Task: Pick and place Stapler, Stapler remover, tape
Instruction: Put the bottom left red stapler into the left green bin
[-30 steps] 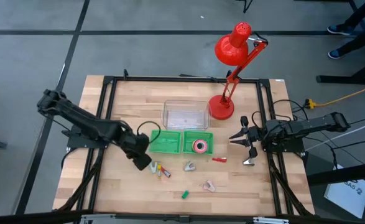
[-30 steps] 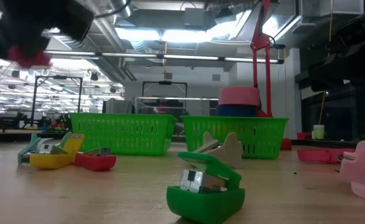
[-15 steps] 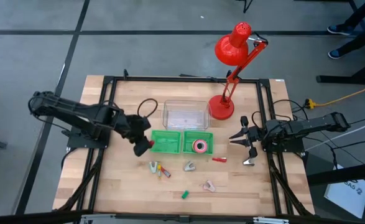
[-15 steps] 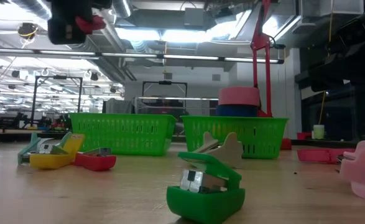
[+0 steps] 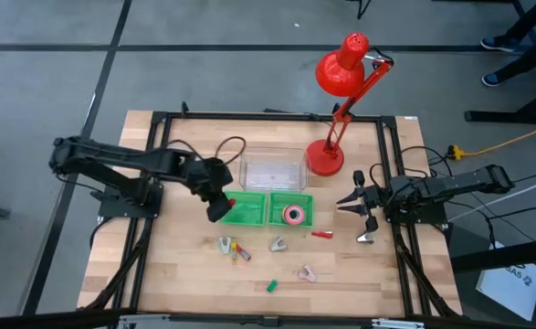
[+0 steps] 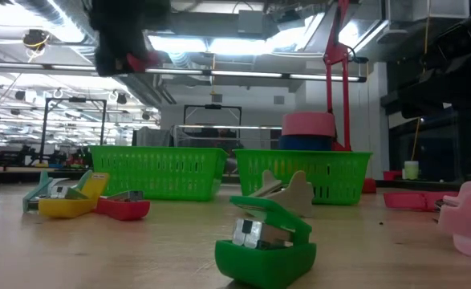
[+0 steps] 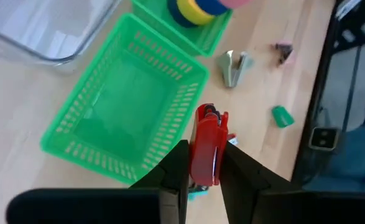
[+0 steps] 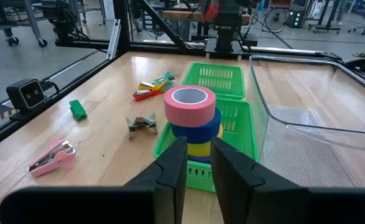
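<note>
Overhead, left hand (image 5: 220, 206) gripping red stapler (image 7: 207, 145), above green basket (image 5: 243, 209)

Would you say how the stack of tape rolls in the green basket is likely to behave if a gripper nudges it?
The tape stack stands tall on a narrow footprint, so it would probably topple. The rolls look merely stacked, so they may slide apart. Being round, loose rolls could roll, though the green basket should contain them.
</note>
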`<act>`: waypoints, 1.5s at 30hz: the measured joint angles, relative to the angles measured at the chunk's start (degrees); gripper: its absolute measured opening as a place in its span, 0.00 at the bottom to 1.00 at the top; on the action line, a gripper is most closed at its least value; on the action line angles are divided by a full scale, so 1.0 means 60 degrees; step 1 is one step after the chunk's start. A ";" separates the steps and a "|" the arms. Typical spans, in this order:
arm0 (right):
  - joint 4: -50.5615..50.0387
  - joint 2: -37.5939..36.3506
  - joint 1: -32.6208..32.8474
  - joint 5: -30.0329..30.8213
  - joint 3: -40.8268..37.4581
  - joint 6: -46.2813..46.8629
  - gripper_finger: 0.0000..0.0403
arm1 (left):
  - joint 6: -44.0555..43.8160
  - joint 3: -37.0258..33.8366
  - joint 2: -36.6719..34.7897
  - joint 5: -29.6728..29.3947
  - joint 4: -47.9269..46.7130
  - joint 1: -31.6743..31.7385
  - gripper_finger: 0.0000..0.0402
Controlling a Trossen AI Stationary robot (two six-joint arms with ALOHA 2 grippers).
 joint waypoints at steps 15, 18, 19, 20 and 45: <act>0.0003 0.0001 0.0000 0.0000 0.0000 -0.0002 0.18 | 0.3544 0.1390 0.3804 -0.1279 -0.1836 0.0203 0.15; -0.0001 0.0001 0.0000 0.0000 0.0000 -0.0002 0.18 | 0.4194 0.1793 0.4304 -0.1913 -0.2377 0.0125 0.15; 0.0003 0.0001 0.0000 0.0000 0.0000 -0.0002 0.18 | 0.4368 0.1929 0.4440 -0.2130 -0.2522 0.0122 0.15; 0.0003 0.0001 0.0000 0.0000 0.0000 -0.0002 0.18 | 0.4524 0.2055 0.4552 -0.2240 -0.2641 0.0123 0.15; 0.0002 0.0001 0.0000 0.0000 0.0000 -0.0002 0.18 | 0.5679 0.2565 0.5905 -0.2101 -0.2714 0.0213 0.20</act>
